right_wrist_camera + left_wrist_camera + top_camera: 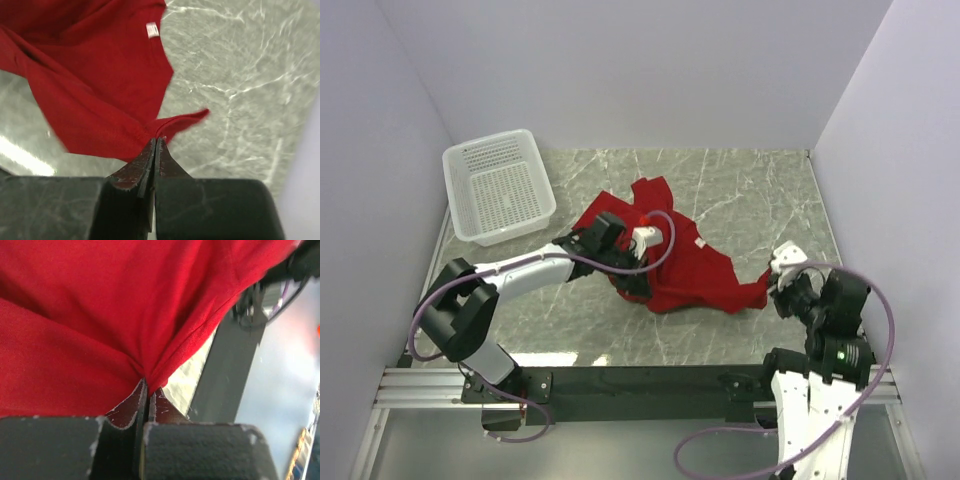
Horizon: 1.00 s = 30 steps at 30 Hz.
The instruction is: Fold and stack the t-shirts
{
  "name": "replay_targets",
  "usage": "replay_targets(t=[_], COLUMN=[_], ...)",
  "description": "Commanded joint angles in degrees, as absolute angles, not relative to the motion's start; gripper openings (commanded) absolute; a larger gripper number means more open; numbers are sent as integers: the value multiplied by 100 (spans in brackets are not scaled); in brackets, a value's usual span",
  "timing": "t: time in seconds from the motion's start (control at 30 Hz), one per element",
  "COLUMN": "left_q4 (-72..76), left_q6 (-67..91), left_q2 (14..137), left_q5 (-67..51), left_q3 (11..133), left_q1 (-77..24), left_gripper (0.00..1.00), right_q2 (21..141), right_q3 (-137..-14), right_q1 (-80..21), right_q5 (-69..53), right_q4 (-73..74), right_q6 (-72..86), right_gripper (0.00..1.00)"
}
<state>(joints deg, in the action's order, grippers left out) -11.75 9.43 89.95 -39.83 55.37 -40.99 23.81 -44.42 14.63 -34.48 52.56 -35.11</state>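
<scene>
Red t-shirt (675,265) crumpled mid-table on the marble top (750,190), left gripper (147,387) pinched tight on a bunched fold, right gripper (157,142) clamped on the shirt's right edge, cloth stretched between the two, white basket (500,187) well apart at the far left.

The table (750,200) is grey-green marble with pale veins. A white mesh basket (505,195) sits at its far left corner. A red t-shirt (685,270) lies crumpled around the middle, near the basket but apart, one corner stretched rightward.
</scene>
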Motion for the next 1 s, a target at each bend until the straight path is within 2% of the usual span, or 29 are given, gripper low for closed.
replay_targets(t=[0.0, 0.03, 0.07, 0.13, 0.17, 0.23, 0.27, 0.33, 0.37, 0.43, 0.47, 0.57, 0.7, 0.73, 0.97], left_q4=[-1476, -1503, -1520, -1643, -1704, -1871, -1916, -1951, -1908, -1802, -1654, -1320, -968, -897, -668], left_q6=[922, 1027, 1063, 1116, 1116, 1125, 1134, 1160, 1221, 1414, 1493, 1950, 2732, 2925, 3585], left_q2=[8570, 8552, 8543, 8569, 8578, 8500, 8325, 7974, 7850, 7656, 7542, 7541, 7708, 7725, 7752], left_q5=[-3789, -3745, -3753, -3736, -3701, -3255, -2991, -2281, -2094, -1856, -1741, -1635, -1398, -1293, -476], left_q3=[5292, 5239, 5177, 5194, 5247, 5335, 5387, 5440, 5423, 5379, 5327, 5221, 5089, 5063, 4659], left_q1=[-4297, -4341, -4394, -4456, -4491, -4500, -4483, -4474, -4413, -4290, -4106, -3580, -2971, -2875, -2830], left_gripper=[2, 5, 13, 32, 42, 50, 55, 61, 69, 79, 85, 86, 84, 84, 81], right_q2=[2197, 2206, 2232, 2337, 2503, 2715, 2907, 3215, 3365, 3786, 4415, 6042, 8327, 9185, 11520], right_q3=[-4676, -4684, -4685, -4772, -4833, -5070, -5141, -5255, -5247, -5238, -5273, -5790, -7151, -7859, -9912], right_q1=[1494, 1494, 1494, 1494, 1494, 1494, 1494, 1494, 1485, 1354, 901, -198, -623, -659, -1089], right_q5=[-3586, -3534, -3525, -3603, -3673, -3796, -3919, -4034, -4260, -4560, -4448, -3947, -3631, -3543, -2445], right_q4=[6214, 6196, 6057, 5890, 5776, 5748, 5722, 5582, 5442, 5213, 4759, 4264, 4394, 4482, 4701], right_q6=[-4974, -4940, -4818, -4659, -4615, -4623, -4649, -4589, -4544, -4309, -3584, -2474, -1575, -1451, -1161], right_gripper=[0, 4, 29, 55, 76, 85, 87, 89, 91, 92, 90, 83, 70, 68, 68])
